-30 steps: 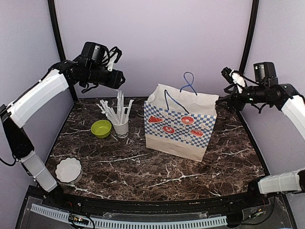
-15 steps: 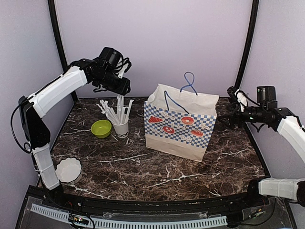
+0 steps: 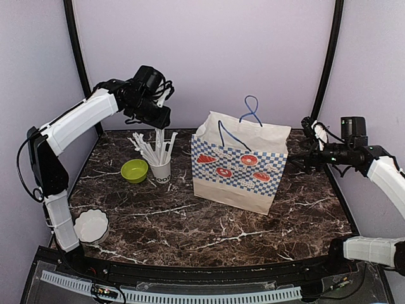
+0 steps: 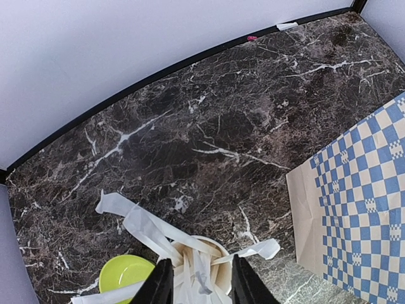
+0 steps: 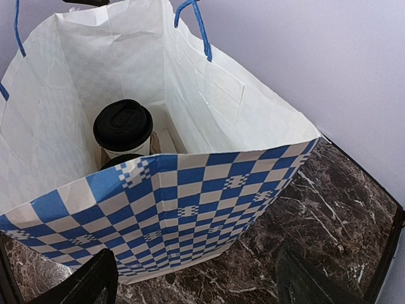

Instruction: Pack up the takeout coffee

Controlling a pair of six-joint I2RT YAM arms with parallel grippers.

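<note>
- The surface (image 3: pixel 209 221) is dark marble with white veins. Pale lilac walls (image 3: pixel 209 50) and two black posts close it in at the back.
- A blue-checked paper bag (image 3: pixel 239 163) stands upright with its mouth open, back of centre. Its right side is well short of the surface's right edge, and the broadest run of marble lies in front of the bag.
- Inside the bag stand the two takeout coffee cups. One black-lidded cup (image 5: pixel 123 130) shows fully, and the second lid (image 5: pixel 120 161) peeks over the bag's checked front wall.
- Left of the bag stands a white cup of straws (image 3: pixel 160 166), with a green bowl (image 3: pixel 134 170) just beyond it. A white bowl (image 3: pixel 91 226) sits far left of the bag, near the front edge.
- The left jaws hang over the straw cup, partly apart. Whether they touch a straw cannot be told.
- The right jaws stand wide apart at the bag's right side, holding nothing.
</note>
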